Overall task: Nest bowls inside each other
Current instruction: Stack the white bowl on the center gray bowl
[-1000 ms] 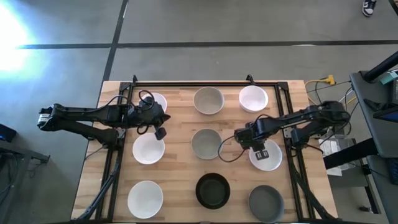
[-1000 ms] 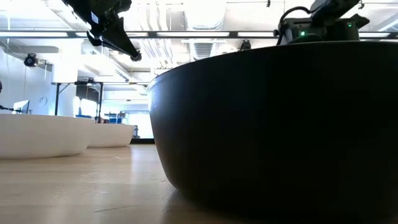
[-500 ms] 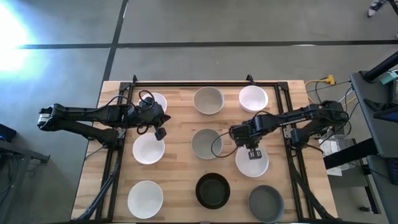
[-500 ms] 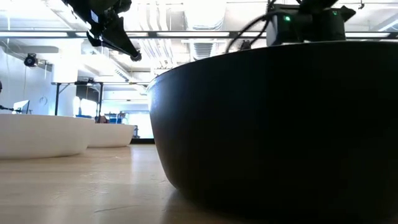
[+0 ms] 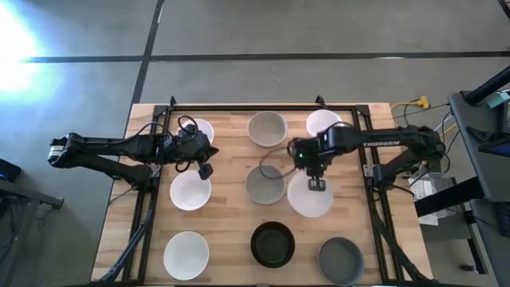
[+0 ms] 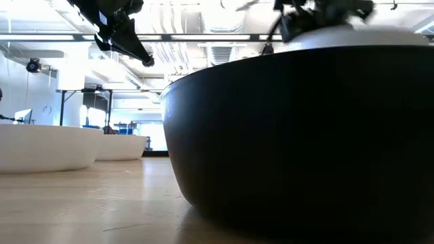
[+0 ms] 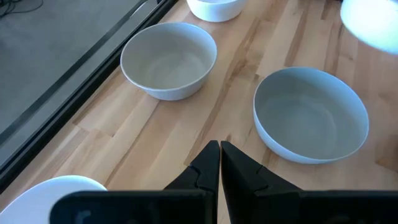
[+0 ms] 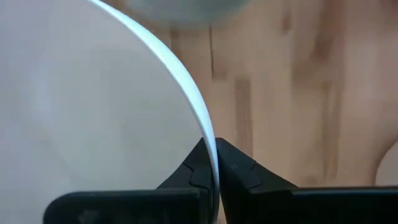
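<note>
My right gripper (image 5: 317, 185) is shut on a white bowl (image 5: 311, 199) that hangs above the table, just right of the beige-grey bowl (image 5: 264, 184) in the middle. My left gripper (image 5: 205, 169) is shut and empty, above the table's left side between two white bowls (image 5: 190, 193) (image 5: 202, 127). A beige bowl (image 5: 267, 128) and a white bowl (image 5: 322, 121) stand by their bases at the far edge. A white bowl (image 5: 186, 254), the black bowl (image 5: 272, 244) and the dark grey bowl (image 5: 341, 259) stand along the near edge. My right gripper pinches the white bowl's rim (image 8: 211, 155) between its two fingers, one finger (image 8: 194, 171) inside the bowl and the other (image 8: 239, 171) outside. The fingers come from above, pointing steeply down. The bowl hangs below them, clear of the table.
A black frame (image 5: 263, 107) runs along the table's far edge and down both sides. In the low view the black bowl (image 6: 305, 135) fills the front and hides most of the table behind it. Bare wood (image 5: 231, 171) lies between the bowls.
My right gripper has shut on the rim of the white bowl at the table's right side. It has risen and gone toward the table's left, to beside the middle beige-grey bowl. The white bowl has come off the table with it.
</note>
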Robot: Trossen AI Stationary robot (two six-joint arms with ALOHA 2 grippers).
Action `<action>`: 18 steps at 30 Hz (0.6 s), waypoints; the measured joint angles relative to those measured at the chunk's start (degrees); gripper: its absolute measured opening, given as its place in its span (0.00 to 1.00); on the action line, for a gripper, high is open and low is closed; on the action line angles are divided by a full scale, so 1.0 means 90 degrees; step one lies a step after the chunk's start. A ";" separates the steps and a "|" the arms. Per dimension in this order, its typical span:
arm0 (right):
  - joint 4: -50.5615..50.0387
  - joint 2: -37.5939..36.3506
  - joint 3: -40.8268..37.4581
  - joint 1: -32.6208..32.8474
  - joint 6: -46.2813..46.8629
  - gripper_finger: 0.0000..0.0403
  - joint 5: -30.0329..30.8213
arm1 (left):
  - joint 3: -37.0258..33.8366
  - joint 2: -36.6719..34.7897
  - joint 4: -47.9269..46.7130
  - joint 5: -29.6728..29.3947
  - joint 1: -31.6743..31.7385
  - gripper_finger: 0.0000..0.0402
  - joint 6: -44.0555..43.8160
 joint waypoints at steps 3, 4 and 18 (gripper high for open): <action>0.0397 -0.0002 0.0461 -0.0111 0.0274 0.02 -0.0002 | 0.0000 0.0000 -0.0028 -0.0002 0.0000 0.00 0.0001; 0.0577 -0.0002 0.0588 -0.0147 0.0387 0.02 -0.0002 | 0.0000 0.0000 -0.0062 -0.0002 0.0000 0.00 0.0001; 0.3492 0.0166 0.0968 -0.0434 0.2572 0.02 -0.0525 | 0.0080 -0.1125 -0.0936 0.0053 0.0000 0.00 0.0005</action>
